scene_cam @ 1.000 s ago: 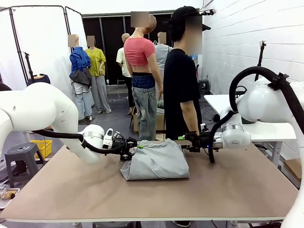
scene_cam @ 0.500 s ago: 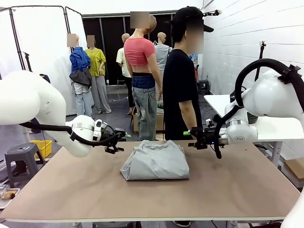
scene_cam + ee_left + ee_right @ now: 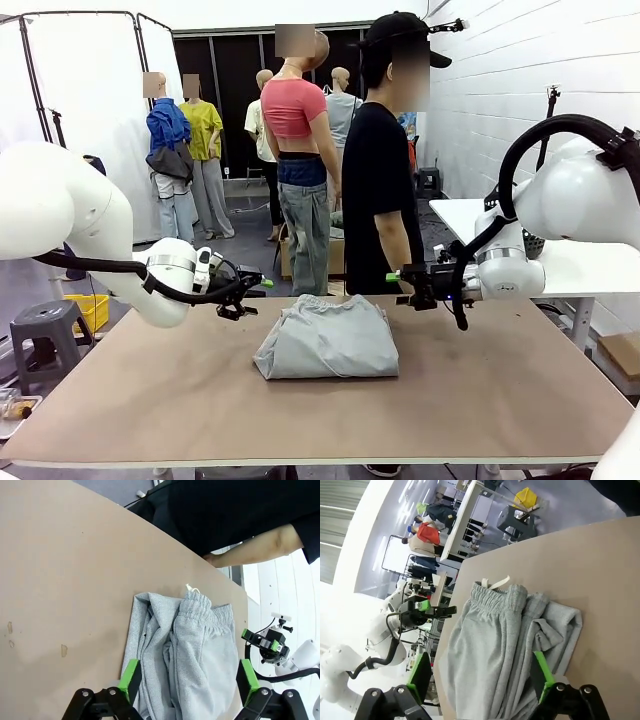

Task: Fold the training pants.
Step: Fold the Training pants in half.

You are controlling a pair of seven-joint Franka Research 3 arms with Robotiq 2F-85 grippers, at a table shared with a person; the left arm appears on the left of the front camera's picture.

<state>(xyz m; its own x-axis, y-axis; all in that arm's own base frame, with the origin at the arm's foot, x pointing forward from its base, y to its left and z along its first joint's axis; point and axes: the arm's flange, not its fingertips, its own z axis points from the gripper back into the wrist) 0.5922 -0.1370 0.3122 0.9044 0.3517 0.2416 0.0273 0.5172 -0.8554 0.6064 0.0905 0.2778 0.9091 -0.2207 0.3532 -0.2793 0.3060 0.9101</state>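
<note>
Both the left gripper [image 3: 243, 296] and right gripper [image 3: 409, 287] hang spread apart, clear of the soft, limp training pants [image 3: 326, 339], best pinched at a folded edge.

Brown table [image 3: 480, 400], folded grey training pants [image 3: 327, 340] at its middle

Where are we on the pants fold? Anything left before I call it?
Done, by the look of it: the training pants lie as a compact bundle mid-table, waistband on top. In hand: nothing; the left tool and right tool are open, off either side of the bundle. Left: perhaps tidying, since the edges look a bit rumpled in the left wrist view.
</note>
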